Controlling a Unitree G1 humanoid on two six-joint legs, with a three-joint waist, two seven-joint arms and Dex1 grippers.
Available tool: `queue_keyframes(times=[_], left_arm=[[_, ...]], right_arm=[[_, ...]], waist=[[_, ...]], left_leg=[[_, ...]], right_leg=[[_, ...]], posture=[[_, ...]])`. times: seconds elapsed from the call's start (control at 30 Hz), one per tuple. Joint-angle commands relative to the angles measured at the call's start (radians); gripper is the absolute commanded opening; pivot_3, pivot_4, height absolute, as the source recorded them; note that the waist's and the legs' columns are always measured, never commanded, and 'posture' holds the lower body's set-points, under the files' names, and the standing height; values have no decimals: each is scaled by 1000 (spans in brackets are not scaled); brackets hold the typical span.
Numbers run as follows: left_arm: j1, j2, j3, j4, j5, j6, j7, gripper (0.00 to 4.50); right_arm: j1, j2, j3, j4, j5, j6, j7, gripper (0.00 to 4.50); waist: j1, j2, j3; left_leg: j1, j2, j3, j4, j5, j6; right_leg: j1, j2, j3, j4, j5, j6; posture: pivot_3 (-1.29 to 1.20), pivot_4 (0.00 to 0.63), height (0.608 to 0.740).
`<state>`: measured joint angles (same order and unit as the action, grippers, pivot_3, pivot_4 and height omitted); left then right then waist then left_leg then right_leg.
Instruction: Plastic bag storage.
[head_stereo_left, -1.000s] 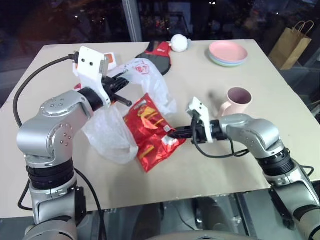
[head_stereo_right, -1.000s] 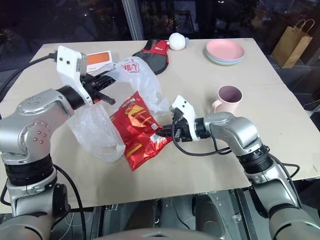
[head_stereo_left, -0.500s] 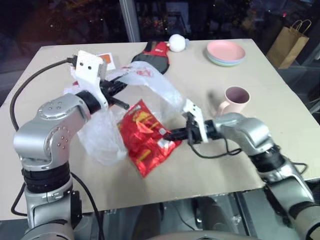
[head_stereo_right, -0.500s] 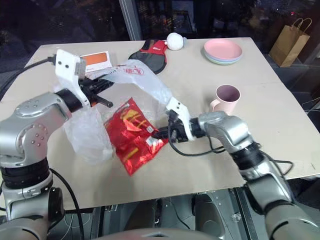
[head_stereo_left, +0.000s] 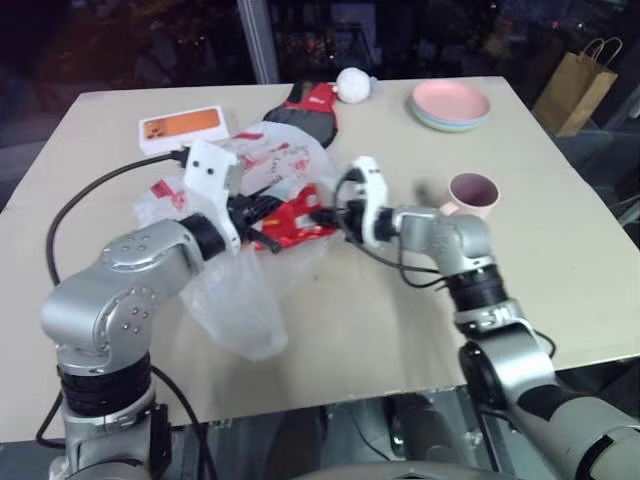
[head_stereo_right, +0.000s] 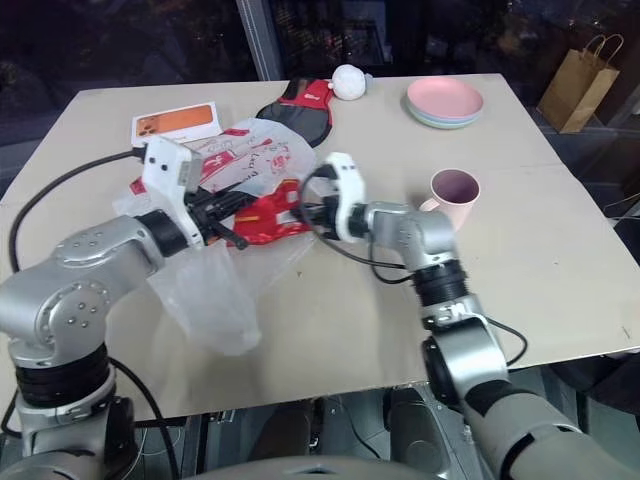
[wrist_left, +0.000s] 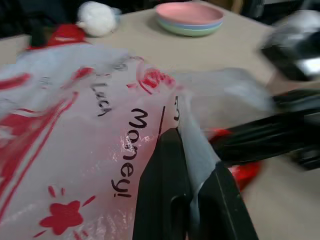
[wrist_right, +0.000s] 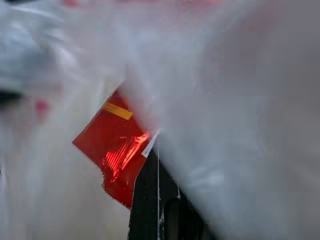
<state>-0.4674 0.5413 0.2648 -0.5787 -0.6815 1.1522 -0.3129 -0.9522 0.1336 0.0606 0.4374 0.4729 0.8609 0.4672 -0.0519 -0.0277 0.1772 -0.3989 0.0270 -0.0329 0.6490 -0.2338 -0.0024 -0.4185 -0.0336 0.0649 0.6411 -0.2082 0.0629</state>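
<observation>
The plastic bag (head_stereo_left: 240, 250) lies on the table (head_stereo_left: 560, 250), long axis running from the near-left corner toward the plates (head_stereo_left: 453, 104), mouth facing the right gripper (head_stereo_left: 318, 216); left gripper (wrist_left: 187, 195) pinches the bag's rim tight; right gripper clamps the red snack packet (wrist_right: 116, 150) at the mouth; the left wrist view reads "Money!" print; the mug (head_stereo_left: 472, 194) sits just behind the right gripper.

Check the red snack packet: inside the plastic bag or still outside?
Partly in. The snack packet sits in the plastic bag's mouth, film over its far end, near edge still exposed.
</observation>
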Motion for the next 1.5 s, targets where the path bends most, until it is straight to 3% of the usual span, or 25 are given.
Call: queue_keyframes(times=[0.03,0.07,0.13,0.23,0.37,0.47,0.73,0.87,1.03,1.23,1.4,1.5], left_arm=[[-20,-37,9,-57,-41,29,48,0],[-23,-46,11,-56,-41,31,59,0],[-39,-73,53,-28,-52,45,96,0],[-52,-92,99,5,-61,55,128,0],[-75,-120,147,49,-67,53,174,0],[-85,-131,172,109,-51,17,193,0],[-132,-131,127,220,8,-71,206,0],[-171,-132,80,296,46,-127,196,0],[-205,-130,44,356,77,-172,173,0],[-215,-130,24,377,89,-188,157,0],[-216,-133,20,370,91,-184,155,0],[-216,-126,26,363,92,-181,159,0]], right_arm=[[-58,130,17,110,-31,-155,-13,915],[-59,144,30,125,-33,-180,-12,1312],[-26,141,60,86,-46,-220,-27,2543],[31,82,127,-12,-79,-224,-9,3704],[97,10,104,-156,-23,-169,27,3704],[161,-119,105,-354,-97,-176,-13,4452],[343,-302,130,-769,-130,-135,-24,4452],[519,-403,87,-943,-202,-98,-103,4452],[704,-342,-32,-1094,-185,89,-269,4452],[728,-336,-75,-1070,-208,105,-323,4452],[662,-346,-95,-897,-231,-2,-313,4452],[630,-338,-97,-822,-236,-62,-305,3576]], waist=[[10,0,0],[13,0,0],[11,0,0],[7,0,0],[8,0,0],[15,0,0],[8,0,0],[13,0,0],[17,0,0],[10,0,0],[11,0,0],[11,0,0]], left_leg=[[0,0,-1,0,0,0],[-1,0,-1,0,0,0],[-2,-3,0,1,0,0],[-2,-3,-2,0,0,0],[-1,-2,-3,-2,0,0],[-2,-2,-3,-2,0,0],[-2,-3,-4,-2,0,0],[-1,-2,-3,-2,0,0],[-2,-3,-3,-2,0,0],[-1,-3,-2,-2,0,0],[-1,-3,-2,-2,0,0],[-1,-3,-2,-2,0,0]], right_leg=[[1,0,-1,0,0,0],[2,-1,-2,-1,0,0],[1,-3,-1,-3,0,0],[1,-3,-2,-3,0,0],[1,-2,-3,-2,-1,-1],[1,-2,-4,-2,-1,-1],[1,-3,-5,-2,-1,-1],[1,-3,-4,-2,-1,-1],[1,-4,-4,-3,-2,-1],[1,-3,-3,-3,-3,0],[1,-3,-2,-3,-3,2],[1,-3,-2,-3,-2,0]], posture=[[0,150,740],[0,150,740],[0,150,740],[0,150,740],[0,150,740],[0,150,740],[0,150,740],[0,150,740],[0,150,740],[0,150,740],[0,150,740],[0,150,740]])
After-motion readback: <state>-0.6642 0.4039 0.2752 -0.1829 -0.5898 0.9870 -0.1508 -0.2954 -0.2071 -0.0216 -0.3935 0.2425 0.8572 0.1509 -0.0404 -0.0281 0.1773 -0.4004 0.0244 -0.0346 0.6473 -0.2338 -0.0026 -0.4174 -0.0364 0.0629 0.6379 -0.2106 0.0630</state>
